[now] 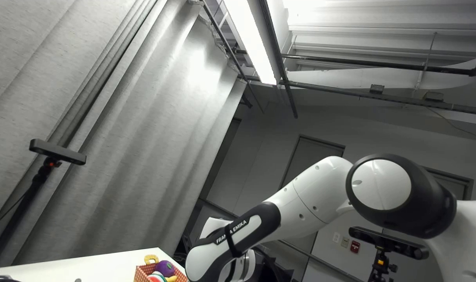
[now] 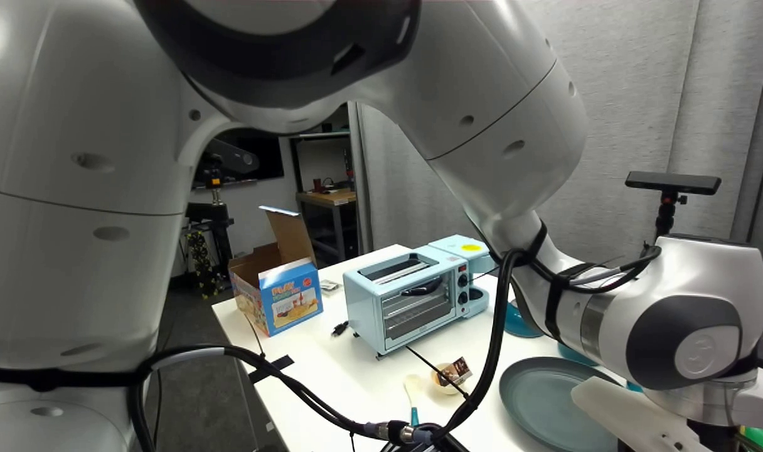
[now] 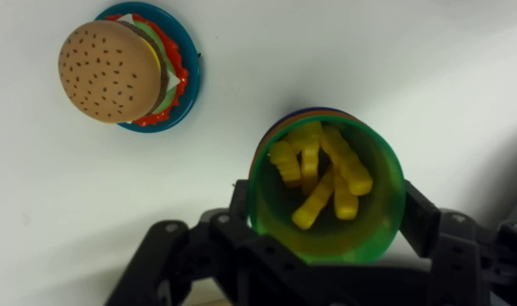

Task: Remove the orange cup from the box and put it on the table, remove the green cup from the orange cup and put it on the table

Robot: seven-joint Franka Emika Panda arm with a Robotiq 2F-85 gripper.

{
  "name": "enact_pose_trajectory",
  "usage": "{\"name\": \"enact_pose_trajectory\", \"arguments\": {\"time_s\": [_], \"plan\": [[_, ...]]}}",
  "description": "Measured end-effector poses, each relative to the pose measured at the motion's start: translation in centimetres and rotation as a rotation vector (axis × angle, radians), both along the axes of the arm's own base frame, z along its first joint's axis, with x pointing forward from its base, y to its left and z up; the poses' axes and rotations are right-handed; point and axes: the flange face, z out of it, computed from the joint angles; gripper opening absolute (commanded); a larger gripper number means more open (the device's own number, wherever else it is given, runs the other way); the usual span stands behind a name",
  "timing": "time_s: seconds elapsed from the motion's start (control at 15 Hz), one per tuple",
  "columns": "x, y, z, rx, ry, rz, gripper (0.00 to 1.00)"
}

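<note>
In the wrist view the green cup (image 3: pixel 388 231) stands mouth up with several yellow stick-shaped pieces inside. It is nested in the orange cup (image 3: pixel 313 113), which shows only as a thin rim, with a dark blue rim outside it. My gripper (image 3: pixel 326 193) has a finger against each side of the green cup, with no clear gap. I cannot tell whether the cups rest on the table (image 3: pixel 224 144) or hang above it. The blue cardboard box (image 2: pixel 293 301) stands open on the table in an exterior view. The fingers are hidden in both exterior views.
A toy burger (image 3: pixel 109 72) sits on a teal plate (image 3: pixel 194 85) beside the cups. An exterior view shows a toaster oven (image 2: pixel 413 301), a grey plate (image 2: pixel 538 402), a spoon (image 2: pixel 413 395) and a small bowl (image 2: pixel 441 383). A checked basket (image 1: pixel 141 273) holds toy food.
</note>
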Motion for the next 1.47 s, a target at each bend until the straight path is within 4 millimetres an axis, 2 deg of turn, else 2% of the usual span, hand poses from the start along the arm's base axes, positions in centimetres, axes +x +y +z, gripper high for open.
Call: {"name": "enact_pose_trajectory", "arguments": {"time_s": [0.27,0.53,1.0,1.47], "plan": [[0.2,0.3,0.2,-0.002,-0.005,-0.009,0.57],[0.9,1.7,1.5,-0.028,-0.024,-0.008,0.57],[2.9,6.9,4.9,-0.116,-0.075,0.045,0.57],[4.0,11.5,7.2,-0.175,-0.106,0.118,0.57]]}}
